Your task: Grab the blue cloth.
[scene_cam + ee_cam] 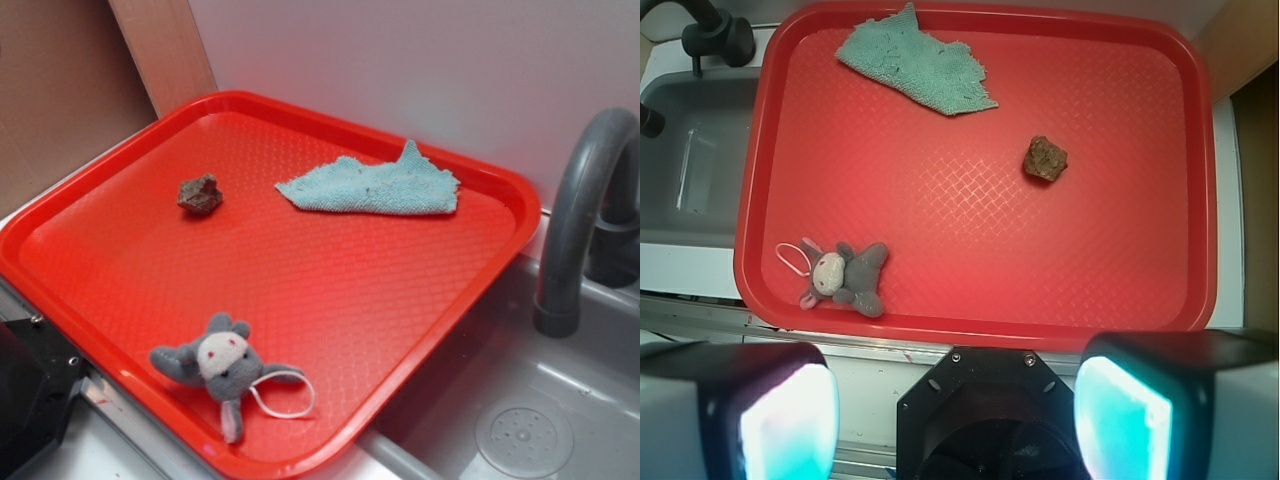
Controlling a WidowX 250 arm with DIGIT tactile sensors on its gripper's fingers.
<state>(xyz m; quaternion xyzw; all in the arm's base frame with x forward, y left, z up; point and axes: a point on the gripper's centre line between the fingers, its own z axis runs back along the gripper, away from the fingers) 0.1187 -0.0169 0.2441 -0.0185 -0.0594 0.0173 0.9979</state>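
two fingers (1126, 412) fill the wrist view's bottom edge, spread wide, holding nothing. blue cloth (917, 64) lies flat at the red tray's (1200, 180) far left corner, well apart from them, beyond the grey plush toy (845, 275); its long axis runs diagonally.

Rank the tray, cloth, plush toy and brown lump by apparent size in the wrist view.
1. Red tray, by far the largest.
2. Blue cloth.
3. Grey plush toy, somewhat smaller than the cloth.
4. Brown lump, smallest.
All lie on the same tray, so nearness hardly skews this.
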